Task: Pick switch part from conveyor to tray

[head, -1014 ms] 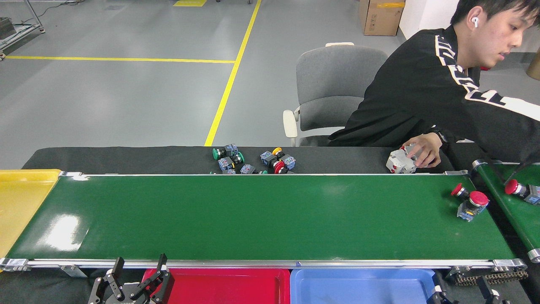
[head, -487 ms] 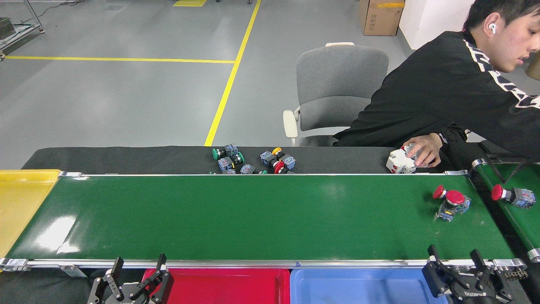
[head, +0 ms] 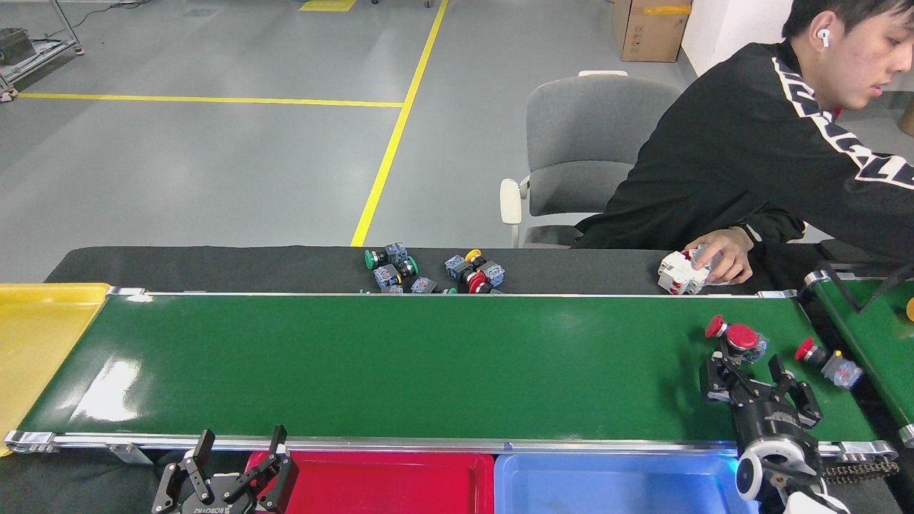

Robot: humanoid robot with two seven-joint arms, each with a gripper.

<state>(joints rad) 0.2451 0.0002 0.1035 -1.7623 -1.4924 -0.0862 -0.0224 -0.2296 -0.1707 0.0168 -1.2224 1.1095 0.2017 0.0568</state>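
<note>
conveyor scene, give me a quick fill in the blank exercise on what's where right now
1. The right gripper hangs open over the ____ belt, just short of a red switch.
2. The left gripper sits by the ____ tray.
3. The tray at the belt's left end is ____.
4. The person's hand rests on a ____ part.

Missing words: green; red; yellow; white

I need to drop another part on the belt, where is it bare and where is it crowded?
The conveyor is bare from the yellow tray end across its whole middle. The right end is crowded: two red switch parts lie touching just beyond the open right gripper, and a third lies near that end's roller.
</note>
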